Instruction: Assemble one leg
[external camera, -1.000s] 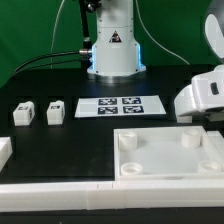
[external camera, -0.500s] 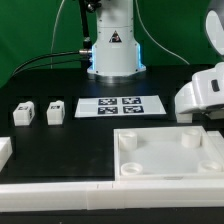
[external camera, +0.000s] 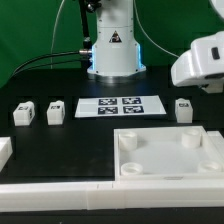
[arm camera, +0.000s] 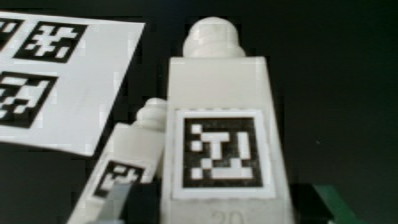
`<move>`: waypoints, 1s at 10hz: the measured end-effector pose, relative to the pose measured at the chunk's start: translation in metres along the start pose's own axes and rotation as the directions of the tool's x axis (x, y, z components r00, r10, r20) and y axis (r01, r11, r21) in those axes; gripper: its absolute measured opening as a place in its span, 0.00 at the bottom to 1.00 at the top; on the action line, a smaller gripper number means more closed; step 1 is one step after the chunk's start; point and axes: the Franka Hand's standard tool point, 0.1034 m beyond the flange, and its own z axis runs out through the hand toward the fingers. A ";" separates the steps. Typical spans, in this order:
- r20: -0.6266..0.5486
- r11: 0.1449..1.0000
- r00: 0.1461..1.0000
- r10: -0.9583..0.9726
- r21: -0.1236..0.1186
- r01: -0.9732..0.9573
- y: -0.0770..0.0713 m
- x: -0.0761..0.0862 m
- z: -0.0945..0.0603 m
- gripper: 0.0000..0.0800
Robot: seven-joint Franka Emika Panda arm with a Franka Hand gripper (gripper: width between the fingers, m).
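Progress: early, by my judgement; no leg is fitted, and every corner socket that shows on the white panel (external camera: pixel 165 158) is empty.
Done: a leg is grasped and lifted; all 3 other legs seen in the exterior view lie loose on the tabletop (external camera: pixel 90 135).
Left: carry the held leg to a socket, seat it and twist it home.
The leg: one leg (external camera: pixel 183 107) lies on the exterior view's right, between the marker board (external camera: pixel 120 105) and the picture's edge, below the arm (external camera: pixel 200 60) and apart from the panel. The wrist view is filled by another leg, the one held (arm camera: pixel 217 150).
Other legs: 2 spare legs (external camera: pixel 22 113) (external camera: pixel 55 112) lie on the exterior view's left; the wrist view shows a second leg (arm camera: pixel 125 170) just beside the large one.
Fingers: their edges show at the bottom of the wrist view, partly closed; a leg appears to be held.
Material: matte white plastic, hard and smooth-looking, against the black tabletop.
Leg shape: chunky block with flat faces, a printed black-and-white tag, and a narrower rounded stub (arm camera: pixel 212 38) at 1 end, likely the part that enters a socket.
Panel shape: flat square slab, raised rim, round recessed sockets.
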 end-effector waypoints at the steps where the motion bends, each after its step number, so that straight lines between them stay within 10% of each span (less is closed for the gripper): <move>1: -0.004 1.000 1.000 0.000 -0.001 0.000 0.000 0.000 0.002 0.37; 7: -0.490 0.999 0.871 0.009 0.034 0.009 -0.004 0.014 -0.008 0.37; 10: -0.679 0.999 0.734 0.007 0.043 0.031 0.007 0.017 -0.037 0.37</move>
